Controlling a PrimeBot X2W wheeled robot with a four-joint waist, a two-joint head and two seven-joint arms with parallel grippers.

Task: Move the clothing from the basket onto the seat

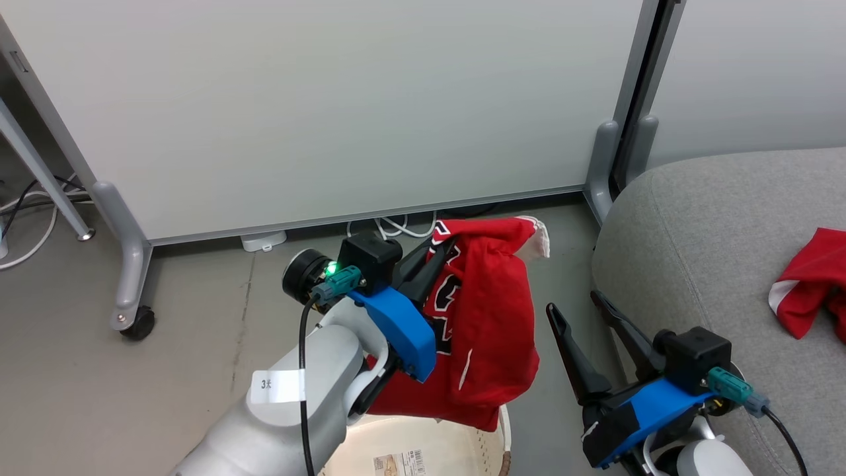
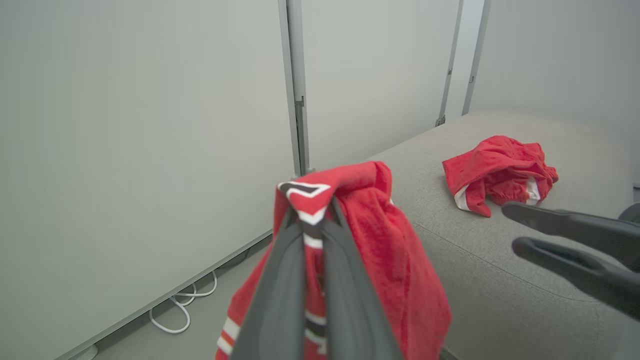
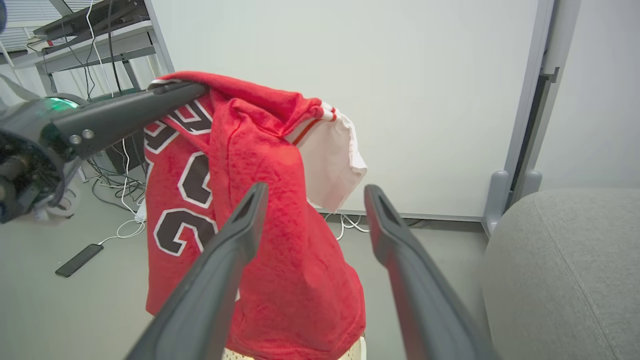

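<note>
soft red jersey (image 1: pixel 489 330) hanging crumpled from left pincer (image 2: pixel 311 210)

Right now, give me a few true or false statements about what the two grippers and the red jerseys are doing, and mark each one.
1. The left gripper is shut on a red jersey. True.
2. The right gripper is gripping that jersey too. False: its jaws stand open with nothing between them.
3. A second jersey lies crumpled on the seat. True.
4. The held jersey is hanging over the seat. False: it hangs above the basket, beside the seat.
</note>
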